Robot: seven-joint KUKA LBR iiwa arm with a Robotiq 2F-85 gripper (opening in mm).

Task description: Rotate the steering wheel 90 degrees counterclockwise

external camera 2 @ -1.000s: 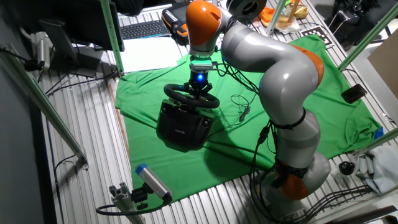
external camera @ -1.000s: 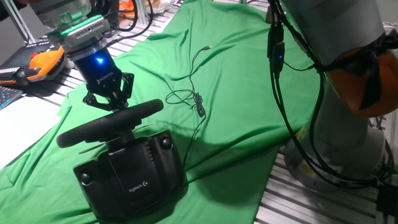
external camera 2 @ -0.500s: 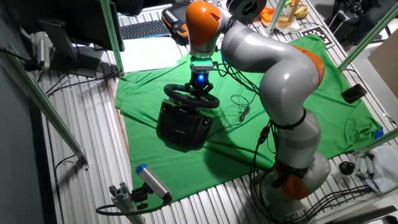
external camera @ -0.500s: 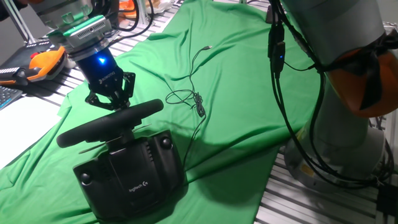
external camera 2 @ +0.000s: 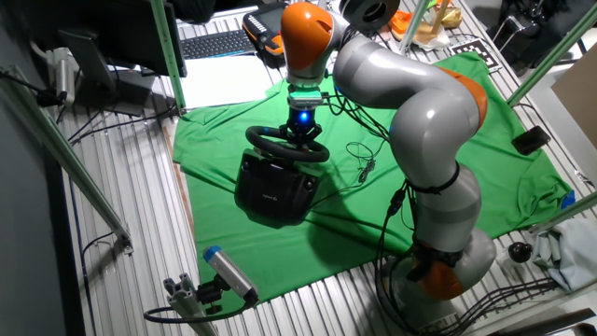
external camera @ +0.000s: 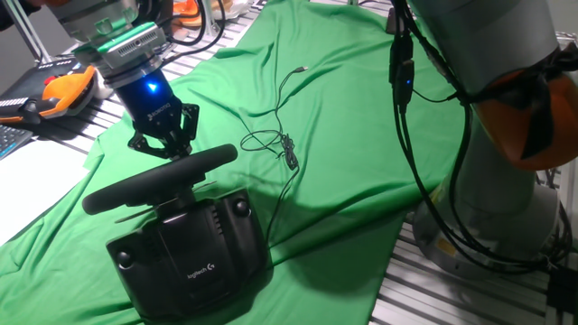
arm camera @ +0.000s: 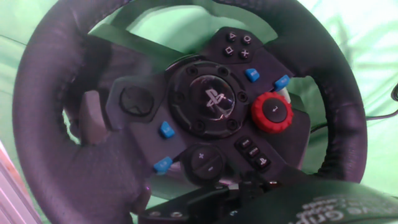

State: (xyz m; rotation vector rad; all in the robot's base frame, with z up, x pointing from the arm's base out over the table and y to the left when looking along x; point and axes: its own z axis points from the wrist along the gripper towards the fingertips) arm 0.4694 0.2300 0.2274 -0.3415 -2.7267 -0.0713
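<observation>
The wheel (external camera: 158, 181) sits on a green cloth (external camera: 343, 135) that covers the table, toward the cloth's 8 o'clock area in one fixed view. Its rim shows edge-on there, tilted, above a boxy black base (external camera: 190, 253) that carries a small white logo.

Surroundings:
- A thin black cable (external camera: 280, 135) lies looped on the cloth at 2 o'clock from the wheel, apart from the rim.
- An orange-and-black tool (external camera: 59, 90) lies off the cloth at 10 o'clock from the wheel.
- A keyboard (external camera 2: 215, 44) and a white sheet (external camera 2: 229, 84) lie beyond the cloth in the other fixed view.
- A cylinder with a blue end (external camera 2: 229, 271) is mounted on a metal post at 7 o'clock from the base.
- Nothing lies between the gripper and the rim.

Arm pose: the grey arm (external camera 2: 420, 121) with orange joints arches over the cloth from its pedestal and points the hand downward. The gripper (external camera: 163, 144) hangs at the far side of the rim, at 12 o'clock from the base, just beside the rim. A blue light glows on the gripper body. Whether the fingers touch the rim cannot be told, but the jaws are fully shut.

The hand view looks onto the wheel face (arm camera: 205, 106): a centre logo hub, a red dial (arm camera: 272, 112) at 3 o'clock, blue buttons, and a thick black rim filling the frame.
</observation>
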